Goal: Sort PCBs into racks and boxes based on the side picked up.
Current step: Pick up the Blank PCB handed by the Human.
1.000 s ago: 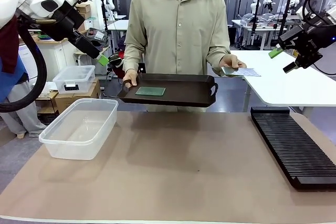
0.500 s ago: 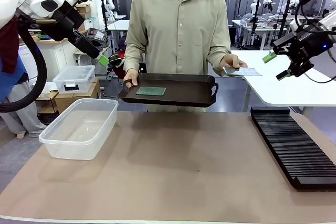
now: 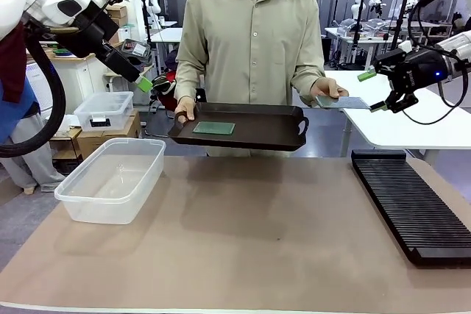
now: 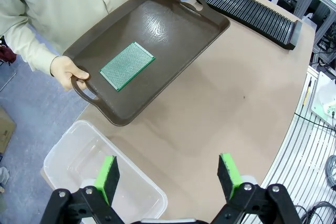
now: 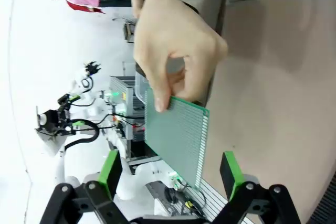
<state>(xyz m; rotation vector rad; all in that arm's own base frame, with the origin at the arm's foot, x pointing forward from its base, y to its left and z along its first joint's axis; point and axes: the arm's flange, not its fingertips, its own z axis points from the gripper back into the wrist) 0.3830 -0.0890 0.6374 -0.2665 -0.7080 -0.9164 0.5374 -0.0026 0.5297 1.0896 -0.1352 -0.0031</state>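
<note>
Since this is a hand-over, the person's hand [image 5: 176,51] holds the thin green rectangular circuit board [image 5: 176,135] by one end, leaving the other free for the right pincer [image 3: 372,91].
That pincer stands spread wide. The board sits just ahead of its gap, near flat, long axis running from hand to pincer, free short edge foremost, apparently untouched. The left pincer [image 4: 168,176], also spread, hangs empty. Ahead of it a second green board [image 4: 127,66] lies in the dark brown handled tray [image 4: 173,19], probably awaiting its turn.
</note>
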